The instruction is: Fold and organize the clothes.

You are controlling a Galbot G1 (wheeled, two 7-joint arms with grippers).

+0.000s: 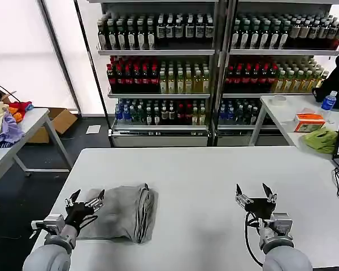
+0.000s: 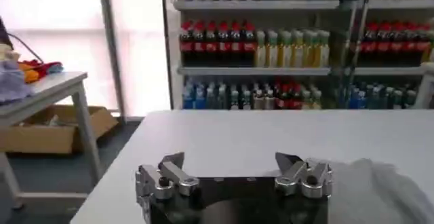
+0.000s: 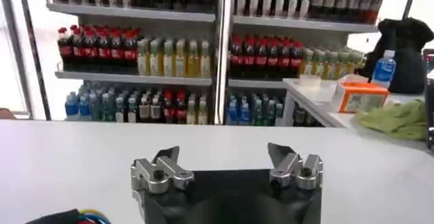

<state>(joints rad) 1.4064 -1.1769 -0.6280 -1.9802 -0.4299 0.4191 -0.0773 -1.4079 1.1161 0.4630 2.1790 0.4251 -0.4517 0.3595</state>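
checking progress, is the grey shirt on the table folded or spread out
Folded: the grey T-shirt lies as a compact bundle with stacked layers along its right edge, beside the open left gripper. The right gripper hovers open, apart.

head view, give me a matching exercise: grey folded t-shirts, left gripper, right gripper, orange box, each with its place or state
Column one:
1. folded light grey cotton T-shirts
2. left gripper
3. right gripper
4. orange box

Column two:
A. open, over bare white table, on the robot's right
B. on the side table at the far right
C. open, at the stack's left edge
D. lying on the white table, on the robot's left

Pairs: 1-D, 2-C, 3-A, 4-B
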